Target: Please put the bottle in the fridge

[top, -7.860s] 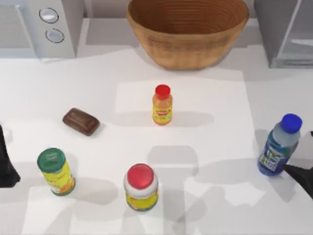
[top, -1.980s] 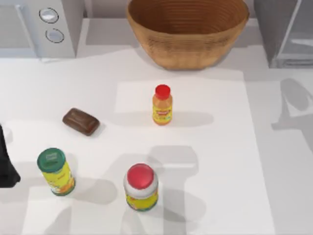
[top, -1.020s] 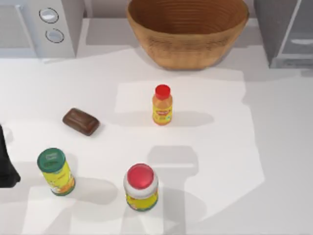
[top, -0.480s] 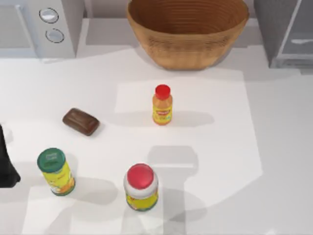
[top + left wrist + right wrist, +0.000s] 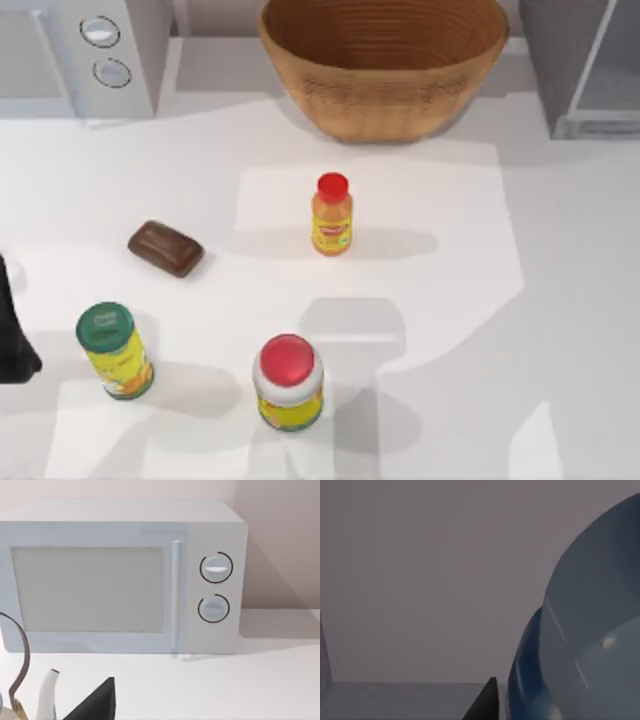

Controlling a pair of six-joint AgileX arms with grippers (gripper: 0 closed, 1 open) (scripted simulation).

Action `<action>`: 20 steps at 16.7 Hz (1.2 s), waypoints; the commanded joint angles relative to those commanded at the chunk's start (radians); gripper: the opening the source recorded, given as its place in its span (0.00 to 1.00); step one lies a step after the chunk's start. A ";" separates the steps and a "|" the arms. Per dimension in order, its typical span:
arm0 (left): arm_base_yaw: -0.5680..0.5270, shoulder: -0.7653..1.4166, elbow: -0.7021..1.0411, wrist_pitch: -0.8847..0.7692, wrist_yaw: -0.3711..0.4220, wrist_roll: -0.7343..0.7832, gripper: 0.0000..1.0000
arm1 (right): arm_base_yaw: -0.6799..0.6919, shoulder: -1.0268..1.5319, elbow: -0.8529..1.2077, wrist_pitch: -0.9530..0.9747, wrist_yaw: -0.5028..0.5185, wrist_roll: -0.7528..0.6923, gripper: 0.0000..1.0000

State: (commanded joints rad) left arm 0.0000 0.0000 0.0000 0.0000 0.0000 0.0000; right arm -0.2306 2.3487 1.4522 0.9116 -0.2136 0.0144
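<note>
A white worktop [image 5: 560,250] is seen from above, with appliances along its far edge and a plain grey surface filling the background of the right wrist view. The right gripper [image 5: 490,702] is pinched on the bottle [image 5: 590,630]: a dark fingertip is seen just beside the bottle's side. The clear body and the blue edge of the label take up the right part of that frame, close to the camera. Whether the grey surface behind the bottle belongs to the fridge [image 5: 590,60] cannot be told. The fridge is placed in the upper right corner of the top view, with its pale door panel at the frame's edge.

The left arm [image 5: 14,330] is parked at the left edge of the top view. The left gripper [image 5: 92,705] is seen as a dark wedge at the bottom of its wrist view; whether it is spread or pressed together cannot be told. It is faced by the microwave [image 5: 125,575], which stands in the upper left of the top view.

A wicker basket [image 5: 385,60] is set at the top centre. An orange bottle [image 5: 332,215] stands upright at the centre, well apart from a brown bar [image 5: 166,248] at centre left. A green-lidded can [image 5: 113,350] is found at lower left and a red-lidded jar [image 5: 289,383] at lower centre.
</note>
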 joint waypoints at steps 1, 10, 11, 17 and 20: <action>0.000 0.000 0.000 0.000 0.000 0.000 1.00 | 0.003 0.018 0.021 -0.019 0.005 -0.001 0.01; 0.000 0.000 0.000 0.000 0.000 0.000 1.00 | 0.006 0.029 0.033 -0.031 0.009 -0.002 0.31; 0.000 0.000 0.000 0.000 0.000 0.000 1.00 | 0.006 0.029 0.033 -0.031 0.009 -0.002 0.38; 0.000 0.000 0.000 0.000 0.000 0.000 1.00 | 0.006 0.029 0.033 -0.031 0.009 -0.002 0.83; 0.000 0.000 0.000 0.000 0.000 0.000 1.00 | 0.006 0.029 0.033 -0.031 0.009 -0.002 1.00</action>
State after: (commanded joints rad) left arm 0.0000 0.0000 0.0000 0.0000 0.0000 0.0000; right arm -0.2251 2.3773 1.4853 0.8806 -0.2050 0.0121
